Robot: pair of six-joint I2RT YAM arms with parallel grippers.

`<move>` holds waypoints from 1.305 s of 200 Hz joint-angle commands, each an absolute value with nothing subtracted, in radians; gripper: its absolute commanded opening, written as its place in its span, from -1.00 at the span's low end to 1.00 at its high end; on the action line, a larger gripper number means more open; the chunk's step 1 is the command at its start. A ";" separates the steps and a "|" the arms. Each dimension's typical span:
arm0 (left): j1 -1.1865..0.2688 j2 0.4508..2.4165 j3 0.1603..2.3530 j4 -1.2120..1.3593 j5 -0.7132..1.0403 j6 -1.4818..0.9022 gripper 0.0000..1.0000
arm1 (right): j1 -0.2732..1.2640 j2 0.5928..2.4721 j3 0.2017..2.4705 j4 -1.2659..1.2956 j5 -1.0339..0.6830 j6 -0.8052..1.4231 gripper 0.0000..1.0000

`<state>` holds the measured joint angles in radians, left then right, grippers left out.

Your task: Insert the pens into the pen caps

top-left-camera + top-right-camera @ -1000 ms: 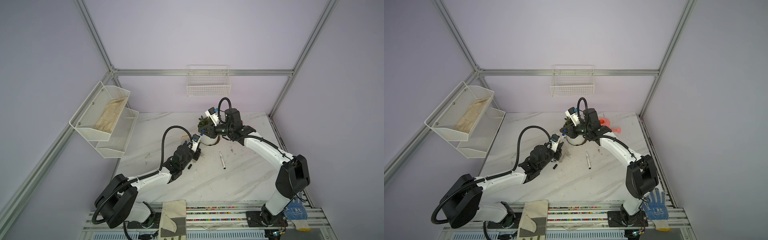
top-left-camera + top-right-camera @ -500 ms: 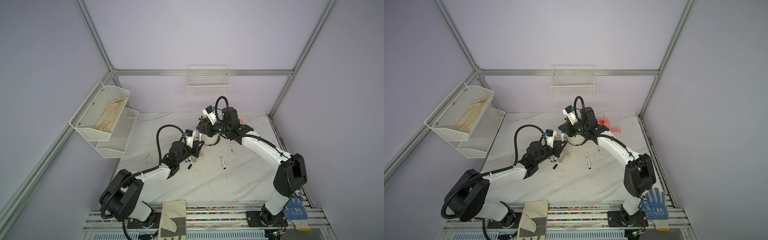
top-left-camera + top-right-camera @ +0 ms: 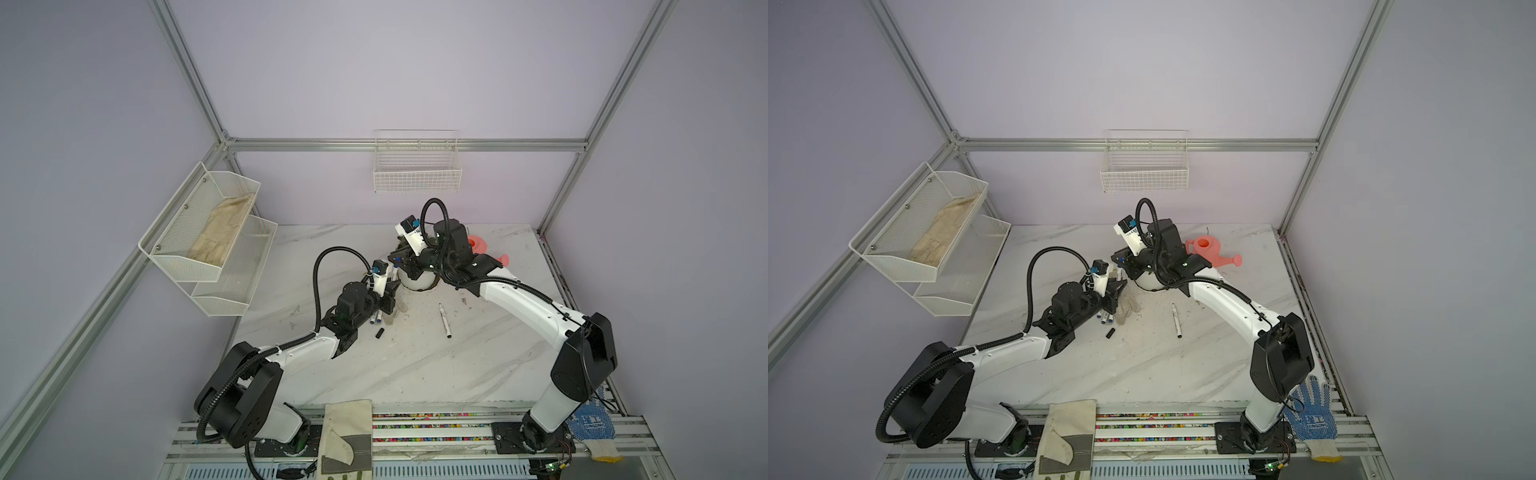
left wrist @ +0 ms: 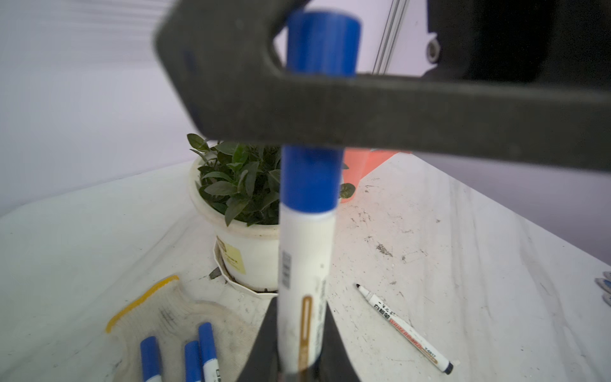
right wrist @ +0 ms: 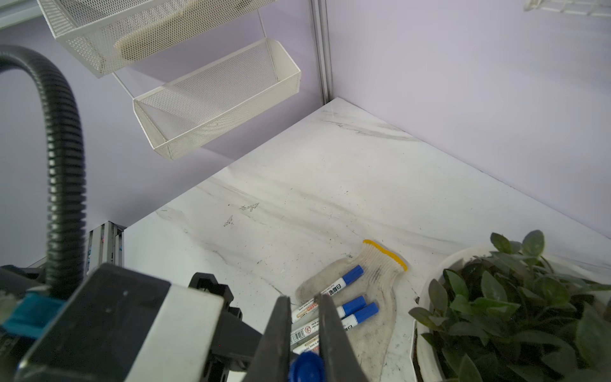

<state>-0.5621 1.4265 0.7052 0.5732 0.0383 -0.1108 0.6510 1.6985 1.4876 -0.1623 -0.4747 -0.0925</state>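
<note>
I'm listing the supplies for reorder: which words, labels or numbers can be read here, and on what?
"WHITEBOARD": uncapped black pen lying on the table.
"OARD": the visible part on a blue-capped pen on the white glove.
Too blurred or small: print and barcode on the held pen in the left gripper, plant pot's yellow sticker, blue dotted glove's logo.

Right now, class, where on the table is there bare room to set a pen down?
Bare: front of the table, between uncapped black pen and rail; back-left corner beside mesh shelf. Crowded: around the glove, capped pens and plant pot.
</note>
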 commanded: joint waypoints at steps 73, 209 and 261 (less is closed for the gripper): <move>-0.457 1.274 0.843 1.141 -0.127 -0.289 -1.00 | 0.641 1.827 1.360 -0.645 -0.436 -0.130 -1.00; -0.401 1.258 0.876 1.006 0.013 -0.364 -1.00 | 0.584 1.823 1.369 -0.611 -0.523 -0.085 -1.00; -0.446 1.315 0.854 0.939 0.019 -0.381 -1.00 | 0.603 1.774 1.378 -0.552 -0.542 -0.087 -1.00</move>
<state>-0.5026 1.4044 0.7059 0.4862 0.2382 -0.2626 0.5949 1.7454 1.4780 -0.1638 -0.5499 -0.0116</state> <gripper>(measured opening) 0.128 0.157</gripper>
